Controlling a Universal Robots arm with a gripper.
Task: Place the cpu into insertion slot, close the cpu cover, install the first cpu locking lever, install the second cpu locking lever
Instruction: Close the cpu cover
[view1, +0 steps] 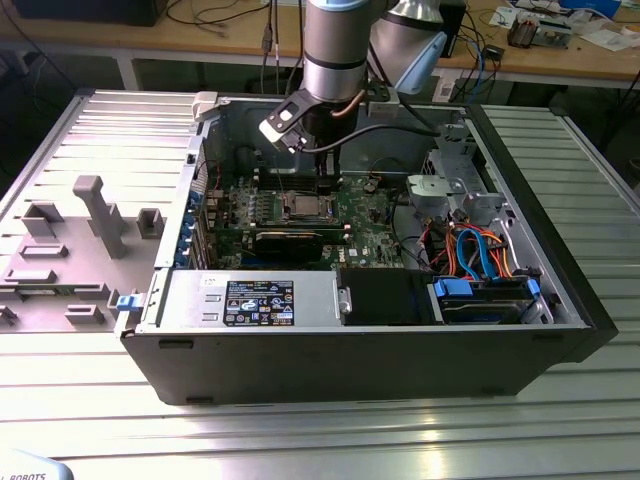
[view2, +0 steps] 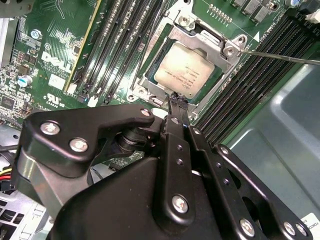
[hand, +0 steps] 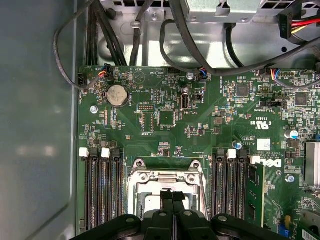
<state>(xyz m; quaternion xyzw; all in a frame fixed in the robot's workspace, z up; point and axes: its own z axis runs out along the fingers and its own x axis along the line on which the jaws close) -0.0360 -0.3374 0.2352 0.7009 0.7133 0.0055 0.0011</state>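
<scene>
1. One chip (view2: 187, 75) sits flat in the socket (view2: 142, 87), toward the exterior view's left of the case, with the cover (view2: 200, 36) apparently down around it.
2. Claw (view2: 176, 99) is clenched and empty, tips right at the chip's edge.
3. Danger: a push off-line could scrape the chip, or skid past that thin lever (view2: 280, 57).

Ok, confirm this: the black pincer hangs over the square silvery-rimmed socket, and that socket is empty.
Wrong on one count: the square silvery-rimmed socket is not empty. The flat square silver-grey chip lies in it, as the second wrist view shows. The black pincer does hang over the socket.
</scene>
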